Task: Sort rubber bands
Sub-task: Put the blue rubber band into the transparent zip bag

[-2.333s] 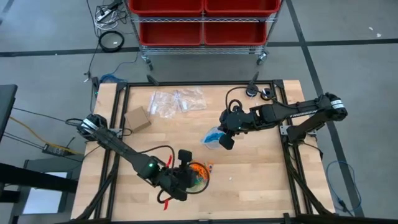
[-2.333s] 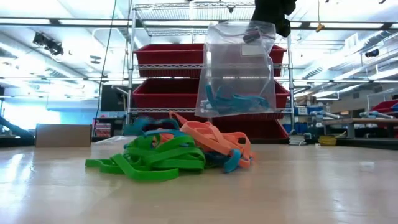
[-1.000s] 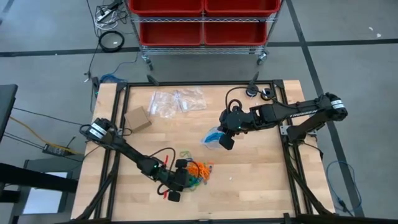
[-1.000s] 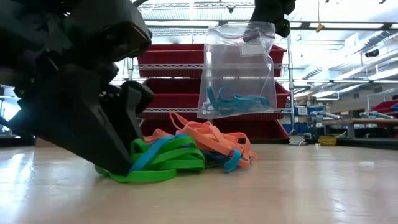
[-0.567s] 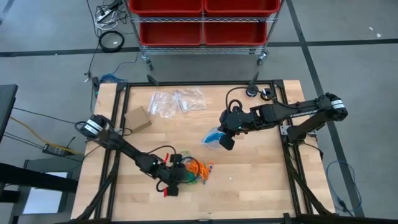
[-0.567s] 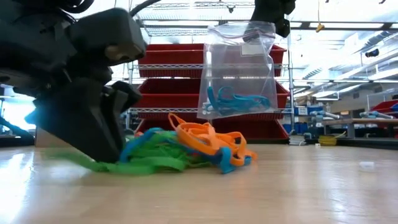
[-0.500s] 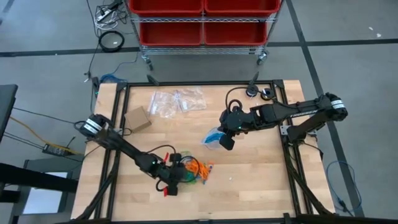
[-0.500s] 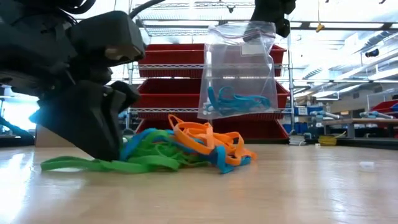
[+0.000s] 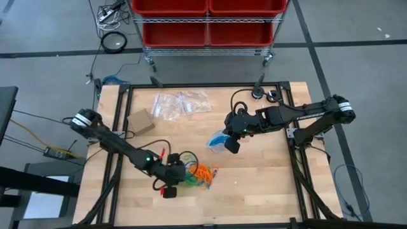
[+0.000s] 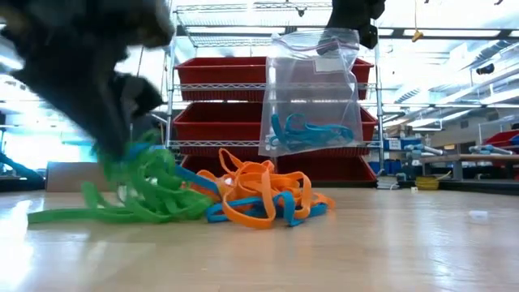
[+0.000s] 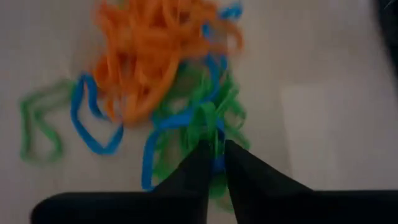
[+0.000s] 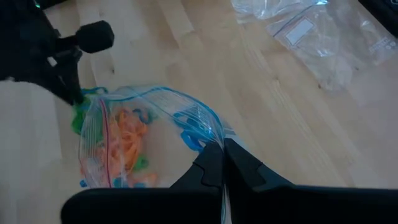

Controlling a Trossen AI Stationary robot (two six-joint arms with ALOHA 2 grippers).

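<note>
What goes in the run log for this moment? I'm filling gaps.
left gripper: opening at green rubber bands, low at pile | right gripper: shut on clear bag holding blue bands, aloft

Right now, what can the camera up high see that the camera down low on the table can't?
Only the high view shows both whole arms, the empty clear bags at the table's far side, and the floor cables. Only the low view shows the room behind. Both show the rubber bands heaped on the table, the left gripper opening at the green ones, and the right gripper holding up the bag.
</note>
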